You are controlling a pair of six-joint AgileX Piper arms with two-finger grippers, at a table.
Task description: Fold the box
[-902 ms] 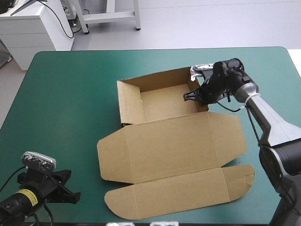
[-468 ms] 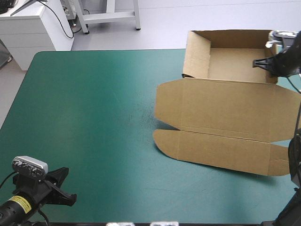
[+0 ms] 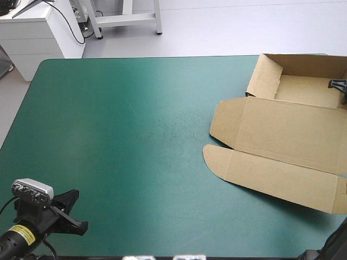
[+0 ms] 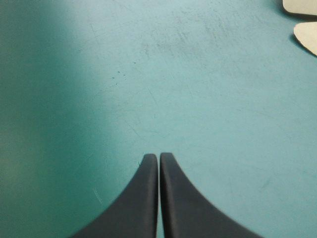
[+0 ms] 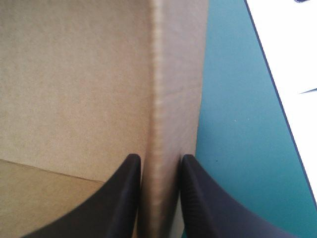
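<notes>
Item: one brown box (image 3: 271, 146), partly made up, lying on the teal-green cover (image 3: 119, 135) at the table's 2 to 4 o'clock. Its tray (image 3: 303, 89) sits at 2 o'clock by the far right corner, walls raised, open on top, with its right end running out of the high view. The lid (image 3: 293, 127) lies flat on the cover on the near side of the tray, and beyond it a long flap (image 3: 260, 170) stretches towards 4 o'clock, its rounded end pointing to 9 o'clock, towards the table's middle. Item: right gripper (image 5: 157, 161), at the tray's 3 o'clock side and barely in sight from above. It is opening astride one raised wall (image 5: 176, 74), a black finger (image 5: 124, 198) at the inner face and the other at the outer, with the board upright between them. Bare cover and the table's edge lie just beside that wall on its outer side. Item: left gripper (image 4: 158, 156), low over the table's 7 o'clock corner, well apart from the box, fingers pressed together in a point with nothing in them. Only bare cover lies ahead of it, with two pale ends of the box showing far off towards 2 o'clock.
</notes>
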